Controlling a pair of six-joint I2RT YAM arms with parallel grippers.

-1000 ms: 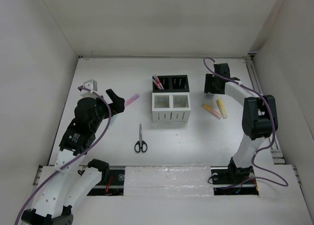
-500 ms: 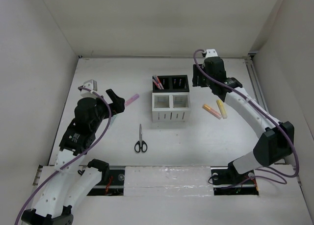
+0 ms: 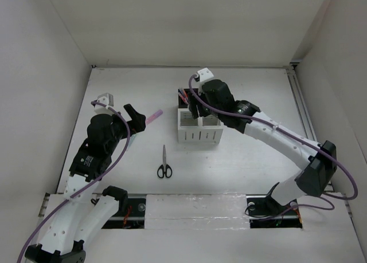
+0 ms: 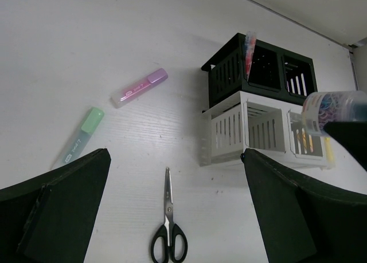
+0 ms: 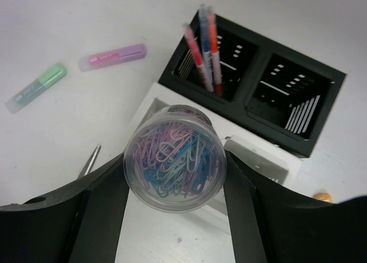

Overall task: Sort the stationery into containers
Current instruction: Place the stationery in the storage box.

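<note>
Barely begun: pens (image 5: 205,45) stand in one black container (image 5: 321,97), the right tool (image 5: 175,155) grips a paper-clip tub (image 5: 175,140) over the white containers (image 4: 229,131), and the left tool (image 4: 176,153) gapes empty near the pink highlighter (image 4: 139,87), green highlighter (image 4: 80,134) and scissors (image 4: 168,228) (loose on the surface (image 3: 241,160), eight o'clock of the containers).

- Black-handled steel scissors (image 5: 90,160): blades and handles show, left of the white slotted plastic box pair (image 5: 269,160).
- Clear plastic jar of coloured paper clips (image 4: 332,109), over that pair's right end: cut off by the left wrist view's edge.

Bright, even overhead light; soft shadows (wrist-cam claws blurred).
</note>
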